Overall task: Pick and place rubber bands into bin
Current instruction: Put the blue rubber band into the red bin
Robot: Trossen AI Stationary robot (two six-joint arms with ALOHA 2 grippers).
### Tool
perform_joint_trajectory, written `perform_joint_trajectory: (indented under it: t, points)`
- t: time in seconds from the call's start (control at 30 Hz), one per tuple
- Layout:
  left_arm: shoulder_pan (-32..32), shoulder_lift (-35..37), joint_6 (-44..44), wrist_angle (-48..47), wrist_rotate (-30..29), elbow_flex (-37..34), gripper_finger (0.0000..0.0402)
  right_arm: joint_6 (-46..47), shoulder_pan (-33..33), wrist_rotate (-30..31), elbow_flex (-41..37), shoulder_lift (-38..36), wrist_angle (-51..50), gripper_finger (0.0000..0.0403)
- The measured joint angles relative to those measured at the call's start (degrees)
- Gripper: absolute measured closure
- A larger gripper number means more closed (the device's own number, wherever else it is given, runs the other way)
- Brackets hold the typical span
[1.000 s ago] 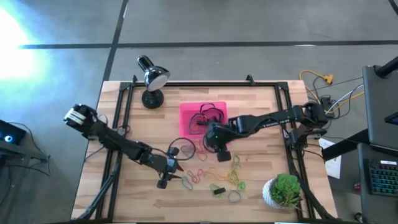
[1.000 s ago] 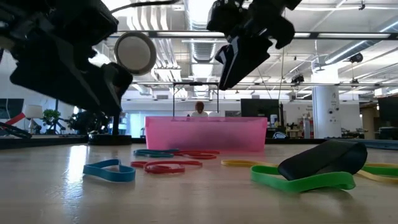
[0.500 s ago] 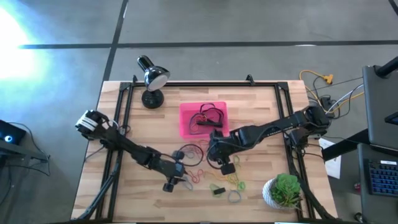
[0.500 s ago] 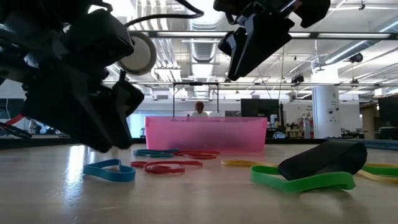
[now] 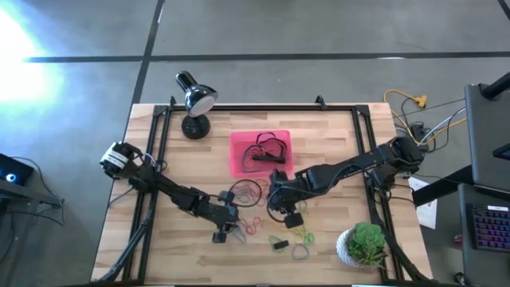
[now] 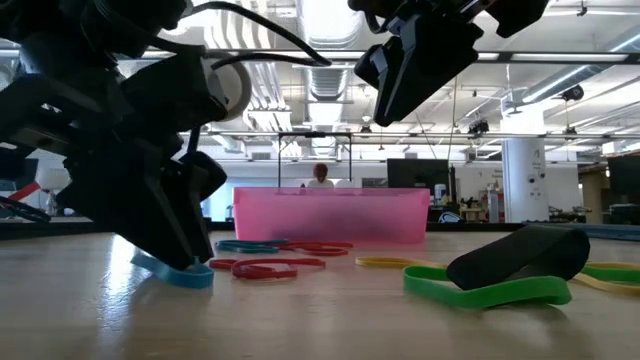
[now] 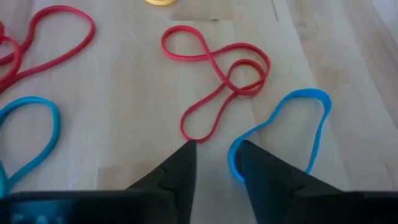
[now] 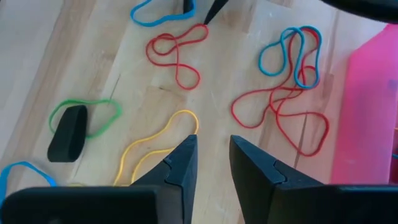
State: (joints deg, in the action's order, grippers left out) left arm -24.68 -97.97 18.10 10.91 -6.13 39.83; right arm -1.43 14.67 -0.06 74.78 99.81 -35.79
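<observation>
Left gripper [image 7: 214, 163] low on the table, fingers slightly parted astride blue rubber band [image 7: 283, 124]; thin, floppy, light: best pinched at near edge.

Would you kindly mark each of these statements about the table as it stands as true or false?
1. The pink bin already holds some rubber bands. True.
2. The left tool is down at the blue band. True.
3. The right tool is inside the bin. False: it hangs over a yellow band on the wood.
4. The black block lies inside a green band. True.
5. The plant pot stands beside the lamp. False: they are at opposite corners.
</observation>
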Motion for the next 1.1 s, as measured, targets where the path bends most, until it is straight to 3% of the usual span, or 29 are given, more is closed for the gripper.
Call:
perform_joint_trajectory:
  t: [0.2, 0.43, 0.6, 0.77, 1.1]
  points:
    - [0.0, 0.0, -0.3, -0.2, 1.9, 0.0, 0.039, 0.0, 0.6, 0.1, 0.0, 0.0, 0.0, 0.033]
    - [0.0, 0.8, -3.8, -2.0, 2.6, 1.1, 0.04, 0.2, 1.3, 0.2, 0.0, 0.0, -0.2, 0.0335]
    - [0.6, 5.2, -10.2, -1.9, 2.3, 3.2, 0.0401, 2.2, 1.7, 0.2, 0.0, 0.0, -2.5, 0.0335]
    - [2.4, 11.3, -15.3, -4.0, -3.1, 3.6, 0.0401, 4.9, 2.1, 0.3, 0.0, 0.0, -5.3, 0.0335]
    - [10.5, 20.6, -24.2, -5.7, -21.1, 3.7, 0.0402, 9.3, 4.6, 3.3, 0.0, 0.0, -7.8, 0.0335]
